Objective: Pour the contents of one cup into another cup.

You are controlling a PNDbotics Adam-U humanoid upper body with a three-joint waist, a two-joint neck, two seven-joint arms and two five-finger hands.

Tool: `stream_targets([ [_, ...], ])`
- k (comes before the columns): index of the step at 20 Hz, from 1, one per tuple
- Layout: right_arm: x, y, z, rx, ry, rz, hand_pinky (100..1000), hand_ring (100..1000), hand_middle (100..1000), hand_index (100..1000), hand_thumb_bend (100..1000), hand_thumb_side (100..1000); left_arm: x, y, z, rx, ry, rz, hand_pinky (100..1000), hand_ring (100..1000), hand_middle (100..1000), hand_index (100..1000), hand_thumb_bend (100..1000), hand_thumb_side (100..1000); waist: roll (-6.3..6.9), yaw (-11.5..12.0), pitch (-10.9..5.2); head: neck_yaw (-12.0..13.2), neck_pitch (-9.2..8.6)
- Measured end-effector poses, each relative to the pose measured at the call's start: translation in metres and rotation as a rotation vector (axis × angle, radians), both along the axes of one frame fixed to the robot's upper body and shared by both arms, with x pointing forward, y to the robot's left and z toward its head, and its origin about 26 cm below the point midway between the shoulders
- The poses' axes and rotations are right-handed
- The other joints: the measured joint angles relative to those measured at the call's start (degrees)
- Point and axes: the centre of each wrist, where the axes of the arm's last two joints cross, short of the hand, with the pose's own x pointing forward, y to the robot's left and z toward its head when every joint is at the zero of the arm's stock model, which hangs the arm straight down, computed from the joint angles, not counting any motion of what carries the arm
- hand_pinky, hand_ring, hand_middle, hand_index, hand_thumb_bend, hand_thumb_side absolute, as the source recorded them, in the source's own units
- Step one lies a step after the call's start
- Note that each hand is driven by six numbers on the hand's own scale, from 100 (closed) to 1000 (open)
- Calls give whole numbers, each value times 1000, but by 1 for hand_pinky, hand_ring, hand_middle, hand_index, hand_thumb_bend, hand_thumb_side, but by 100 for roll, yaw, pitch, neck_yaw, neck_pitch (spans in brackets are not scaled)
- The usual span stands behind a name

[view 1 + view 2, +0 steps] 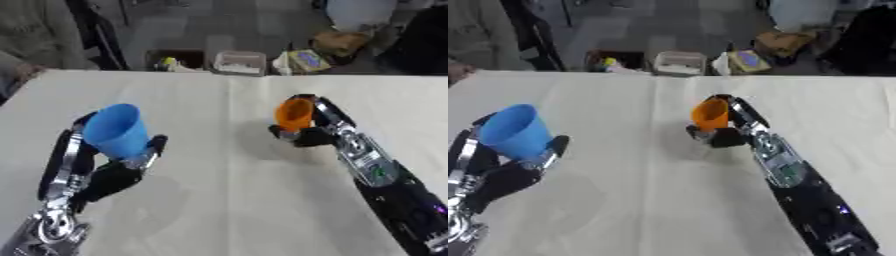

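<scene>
A blue cup [118,130] is held up off the table, tilted so its mouth faces up and to the left. My left hand [105,175] is shut on it, fingers and thumb curled round its lower half. An orange cup [294,114] is held near the table's middle right. My right hand [317,131] is shut on it, fingers wrapped behind and below it. The inside of each cup shows.
The white table [227,200] spreads under both arms, with a seam down its middle. Beyond its far edge stand bins and boxes [238,62] on the floor. A person's hand [24,71] rests at the far left corner.
</scene>
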Motion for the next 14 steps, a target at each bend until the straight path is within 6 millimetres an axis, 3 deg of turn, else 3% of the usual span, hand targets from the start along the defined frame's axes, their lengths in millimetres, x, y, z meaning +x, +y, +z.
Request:
stream_targets([
  [7,2,-17,55,-120,-138,11,442,229,169,366,145,100,-2,0,-15,52,31,-18,475,180,259,461,253,100,-148,-68,-81,1,0],
  [14,2,6,99,-249,-270,116,461,232,172,369,178,100,1,2,-26,96,52,-23,476,179,259,463,255,100,-278,-185,-194,44,3],
])
